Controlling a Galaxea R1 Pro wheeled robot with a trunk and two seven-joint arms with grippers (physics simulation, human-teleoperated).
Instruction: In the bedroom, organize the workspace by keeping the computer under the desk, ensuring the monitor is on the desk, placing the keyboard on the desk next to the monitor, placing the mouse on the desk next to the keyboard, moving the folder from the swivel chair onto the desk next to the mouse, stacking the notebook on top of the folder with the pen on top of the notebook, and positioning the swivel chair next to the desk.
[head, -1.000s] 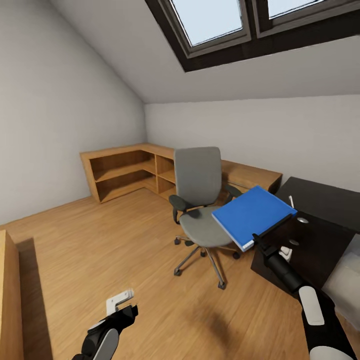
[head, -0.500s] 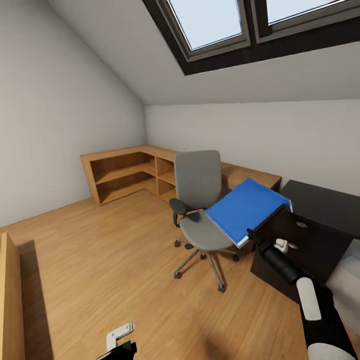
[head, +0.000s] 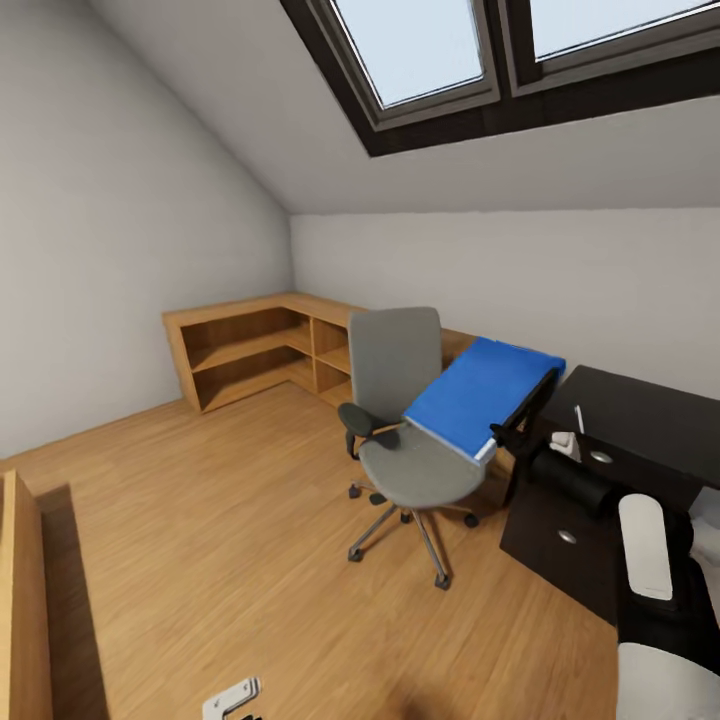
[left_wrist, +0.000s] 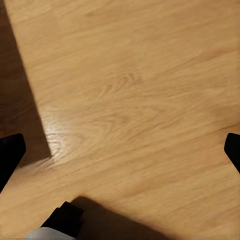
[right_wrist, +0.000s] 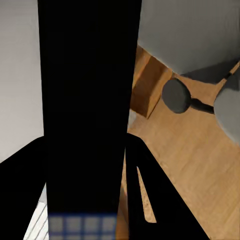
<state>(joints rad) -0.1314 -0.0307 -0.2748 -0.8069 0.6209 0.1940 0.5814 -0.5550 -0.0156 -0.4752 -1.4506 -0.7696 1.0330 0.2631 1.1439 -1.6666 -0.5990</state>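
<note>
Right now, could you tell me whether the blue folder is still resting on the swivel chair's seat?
Apart. In the head view the folder is lifted and tilted, gripped at its edge by the right gripper, with a visible gap above the swivel chair seat.

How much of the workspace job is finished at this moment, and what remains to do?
Little looks finished. In hand: the right gripper holds the bright blue flat folder tilted in the air, lifted off the grey upholstered swivel chair and close to the black desk. Left: laying the folder on the desk, stacking notebook and pen on it, and moving the chair beside the desk. Monitor, keyboard, mouse and computer cannot be checked here. The left gripper is open above the wooden floor.
</note>
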